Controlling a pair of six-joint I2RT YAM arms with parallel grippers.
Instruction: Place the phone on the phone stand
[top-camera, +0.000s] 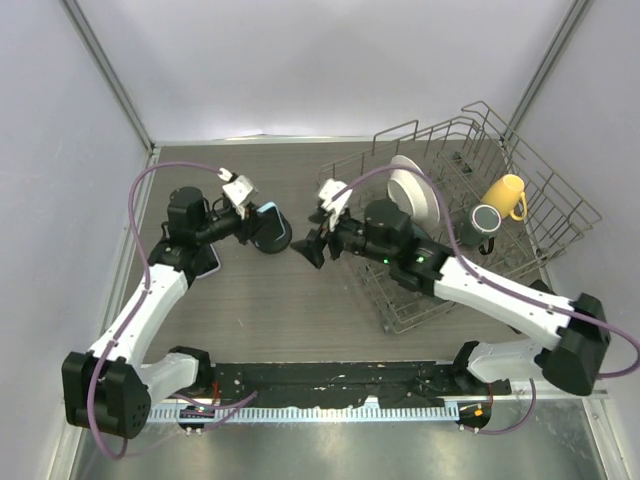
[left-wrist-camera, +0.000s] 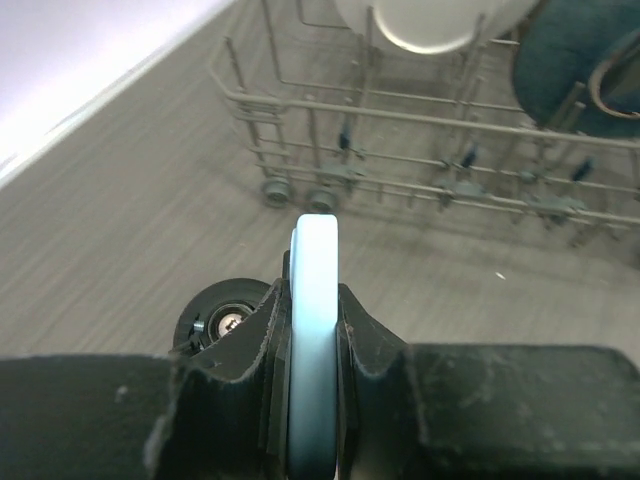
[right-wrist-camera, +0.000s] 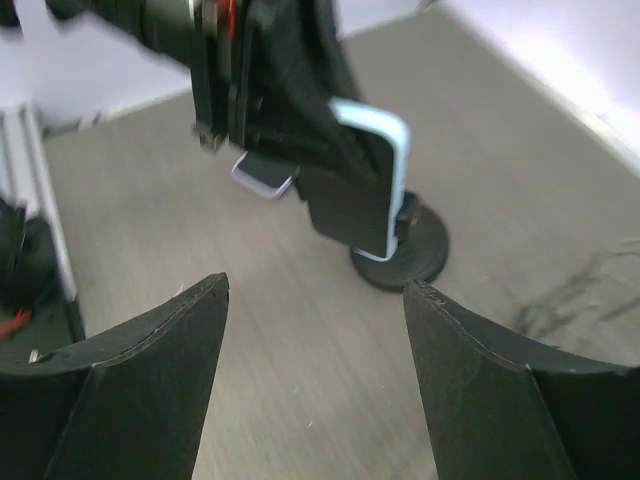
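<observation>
Left gripper (left-wrist-camera: 313, 340) pinches pale-blue slim phone (left-wrist-camera: 315, 260) beside black round-based phone stand (right-wrist-camera: 405, 255); right gripper (right-wrist-camera: 315, 290) gapes wide; wire rack (left-wrist-camera: 430, 118) holds white plate (left-wrist-camera: 430, 25), yellow mug (top-camera: 505, 195).

Left arm (top-camera: 140, 310) rises from its base at the near edge, bends at the elbow and turns to the right. The left pincer (top-camera: 250, 225) is clamped on the phone (left-wrist-camera: 314, 340), one finger pressed to each flat face. Right arm (top-camera: 500, 300) stretches leftward from its own base. The right pincer (right-wrist-camera: 315, 285) is spread wide, with its tips aimed at the left pincer, near it but not touching.
</observation>
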